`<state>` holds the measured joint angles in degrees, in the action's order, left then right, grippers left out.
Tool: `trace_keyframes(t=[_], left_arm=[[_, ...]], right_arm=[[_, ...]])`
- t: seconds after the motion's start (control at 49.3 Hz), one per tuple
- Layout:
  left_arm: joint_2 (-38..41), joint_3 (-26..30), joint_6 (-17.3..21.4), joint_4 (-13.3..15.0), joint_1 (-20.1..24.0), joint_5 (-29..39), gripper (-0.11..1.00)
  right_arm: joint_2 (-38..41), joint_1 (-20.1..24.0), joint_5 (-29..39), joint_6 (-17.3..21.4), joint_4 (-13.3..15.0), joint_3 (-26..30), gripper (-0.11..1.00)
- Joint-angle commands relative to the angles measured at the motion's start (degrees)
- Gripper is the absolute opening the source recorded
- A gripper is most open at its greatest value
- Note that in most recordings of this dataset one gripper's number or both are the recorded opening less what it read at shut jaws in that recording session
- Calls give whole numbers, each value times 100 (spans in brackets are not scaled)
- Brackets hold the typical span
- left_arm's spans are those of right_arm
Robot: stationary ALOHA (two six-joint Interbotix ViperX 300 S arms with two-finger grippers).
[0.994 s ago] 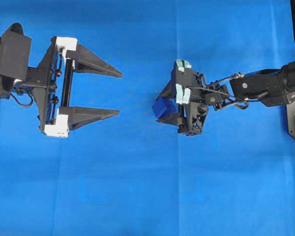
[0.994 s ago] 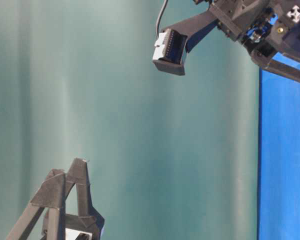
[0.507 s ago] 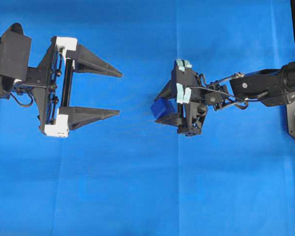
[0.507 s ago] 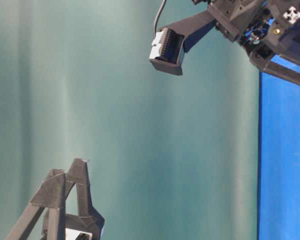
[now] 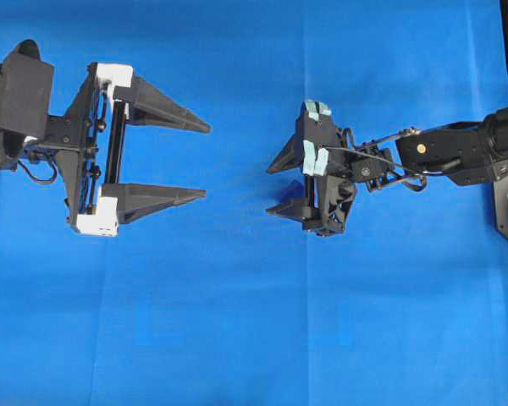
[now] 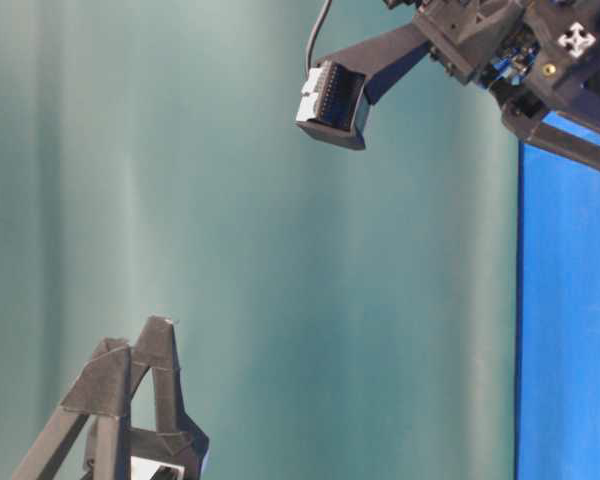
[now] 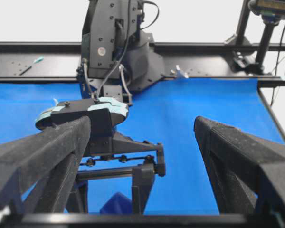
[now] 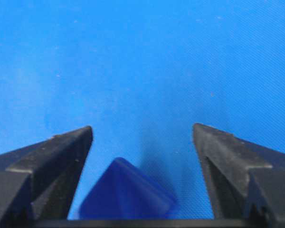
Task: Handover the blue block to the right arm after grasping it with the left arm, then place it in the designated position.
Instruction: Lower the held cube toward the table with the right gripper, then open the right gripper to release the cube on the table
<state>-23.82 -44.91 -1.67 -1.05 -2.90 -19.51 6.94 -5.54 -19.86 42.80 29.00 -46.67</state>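
Blue block [image 8: 126, 192] first: we find it low in the right wrist view, between the right arm's two black fingers, with bare cloth showing on either side, so nothing is pinching it.

Going from the left side across: the left gripper [image 5: 207, 161], the one with white end pieces, hangs over the blue cloth [image 5: 237, 321] with its jaws spread wide and nothing in them. It points toward the middle and sits well apart from everything else. Through its own camera we catch a bit of the block [image 7: 115, 207] under the other arm's frame, straight ahead.

Further right, the right gripper [image 5: 268, 190] is nose-down with its jaws parted well wider than the cube. From overhead the block is mostly hidden under that gripper, so we're going off the wrist views.

The cube looks blurry and tipped, one corner up. Honestly we can't tell whether it's resting on the cloth or not. It's a cube, so no long axis to line up. The right arm is clearly nearer. We can't make out the darker target patch here.
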Motion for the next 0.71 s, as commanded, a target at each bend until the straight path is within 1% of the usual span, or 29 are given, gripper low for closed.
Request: trace_keyframes(t=[0.0, 0.162, 0.284, 0.507, 0.689], left_arm=[[-70, 53, 9, -9, -9, -35, 93], [-70, 53, 9, -9, 0, -35, 93], [-79, 53, 9, -9, 0, -26, 93], [-70, 62, 9, -9, 0, -35, 93], [-62, 62, 9, -9, 0, -35, 93]], right_arm=[[-79, 18, -26, 0, -26, 123, 83], [-299, 26, 44, 0, -26, 123, 83], [-606, 79, 325, 9, -26, 141, 83], [-1415, 299, 1485, 26, -18, 334, 83], [-1960, 360, 2329, 9, -9, 483, 83]])
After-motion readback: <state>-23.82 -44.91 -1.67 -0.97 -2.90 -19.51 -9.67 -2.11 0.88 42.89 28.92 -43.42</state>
